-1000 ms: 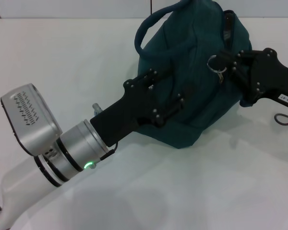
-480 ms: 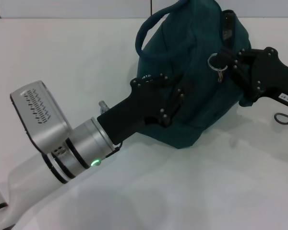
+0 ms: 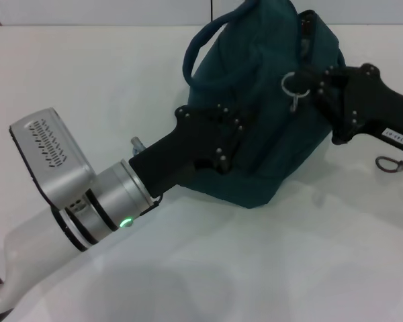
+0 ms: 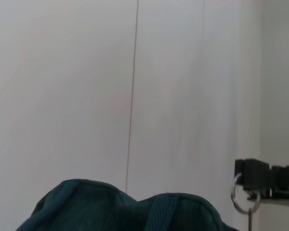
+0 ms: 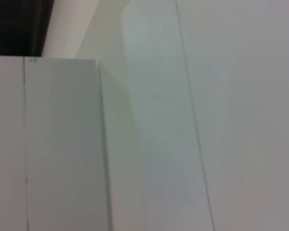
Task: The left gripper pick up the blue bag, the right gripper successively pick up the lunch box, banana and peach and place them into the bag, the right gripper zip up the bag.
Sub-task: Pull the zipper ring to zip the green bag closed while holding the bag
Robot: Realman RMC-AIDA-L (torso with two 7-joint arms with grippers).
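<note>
Your left gripper (image 3: 225, 137) pinches the blue bag (image 3: 269, 127) on the worktop (image 3: 269, 268). Your right gripper (image 3: 316, 90) is pressed together on the zipper ring (image 3: 292, 86).

label on my right gripper (image 3: 316, 94): a small white sticker with dark characters sits on the black housing (image 3: 396, 134), but I cannot make the characters out
my left arm's silver wrist casing (image 3: 47, 157): only rows of vent slots, no lettering I can read
blue bag (image 3: 269, 121): no brand or print legible on the fabric
wrist views: no writing that I can read
</note>
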